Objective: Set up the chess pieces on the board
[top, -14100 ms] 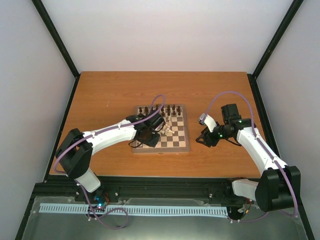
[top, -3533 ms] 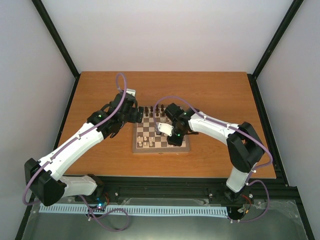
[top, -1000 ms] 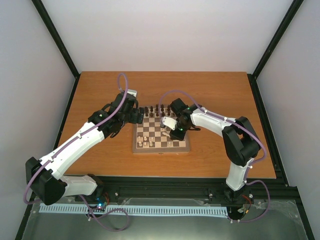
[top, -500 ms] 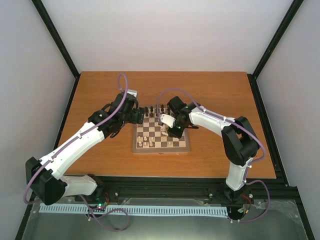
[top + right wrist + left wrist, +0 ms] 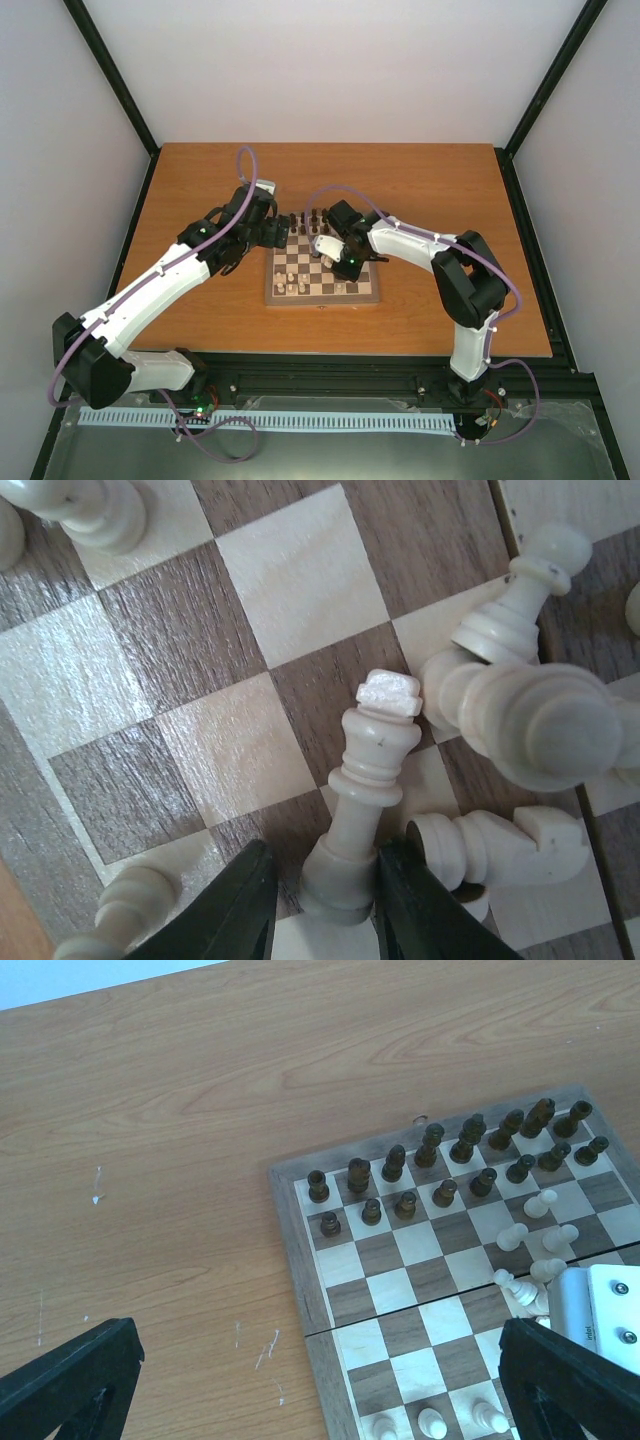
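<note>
Right gripper (image 5: 322, 865): jaws set narrow on either side of a cream piece's base; whether they clamp it cannot be told.
Cream piece (image 5: 365, 770): base between the jaws, crowned head pointing away from them; it sits mid-board.
Heap (image 5: 540, 720): toppled cream pieces just beside it.
Left gripper (image 5: 320, 1360): spread wide, empty, at the far-left corner, the farther arm.
Board (image 5: 322, 300): dark pieces (image 5: 440, 1155) ranked far; the cream rows likely belong near.

board (image 5: 296, 1260) cropped rt, pale piece (image 5: 85, 505) cut off
</note>
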{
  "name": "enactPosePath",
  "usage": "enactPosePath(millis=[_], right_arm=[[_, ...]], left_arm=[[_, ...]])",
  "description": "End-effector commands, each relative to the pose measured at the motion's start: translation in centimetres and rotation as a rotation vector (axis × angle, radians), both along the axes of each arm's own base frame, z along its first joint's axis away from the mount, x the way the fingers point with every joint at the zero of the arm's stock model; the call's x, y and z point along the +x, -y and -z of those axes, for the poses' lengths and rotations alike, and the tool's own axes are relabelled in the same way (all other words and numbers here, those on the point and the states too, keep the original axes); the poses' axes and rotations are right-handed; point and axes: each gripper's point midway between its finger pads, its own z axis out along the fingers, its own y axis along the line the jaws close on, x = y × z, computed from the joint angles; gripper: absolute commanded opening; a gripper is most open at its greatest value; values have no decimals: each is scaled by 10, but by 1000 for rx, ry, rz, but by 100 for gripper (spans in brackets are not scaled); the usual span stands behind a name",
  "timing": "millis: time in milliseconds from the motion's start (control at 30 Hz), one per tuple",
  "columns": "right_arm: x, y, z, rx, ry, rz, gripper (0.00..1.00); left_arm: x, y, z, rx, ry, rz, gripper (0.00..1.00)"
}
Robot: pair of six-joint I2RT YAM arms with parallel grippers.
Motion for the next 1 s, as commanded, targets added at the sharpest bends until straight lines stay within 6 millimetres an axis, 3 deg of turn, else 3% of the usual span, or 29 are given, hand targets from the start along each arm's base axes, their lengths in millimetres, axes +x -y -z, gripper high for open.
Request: enactPosePath(millis=[0, 200, 333, 433, 600, 767, 967], right_arm=[[3, 4, 5, -27, 28, 18, 30], [-1, 1, 12, -11, -5, 24, 30], [-2, 0, 12, -7, -16, 28, 21], [0, 0, -1, 28, 17, 33, 16], [2, -3, -40, 181, 61, 34, 12], [9, 0, -63, 282, 107, 48, 11], [13, 5, -80, 381, 93, 74, 11]], left_arm=[[4, 3, -16, -9, 27, 11, 100], [4, 3, -14, -6, 22, 12, 100], [5, 2, -13, 2, 23, 6, 100], [6, 1, -12, 6, 22, -2, 100], [6, 2, -16, -32, 18, -20, 100], [0, 31, -19, -196, -42, 53, 99], [-12, 80, -25, -473, -199, 154, 81]])
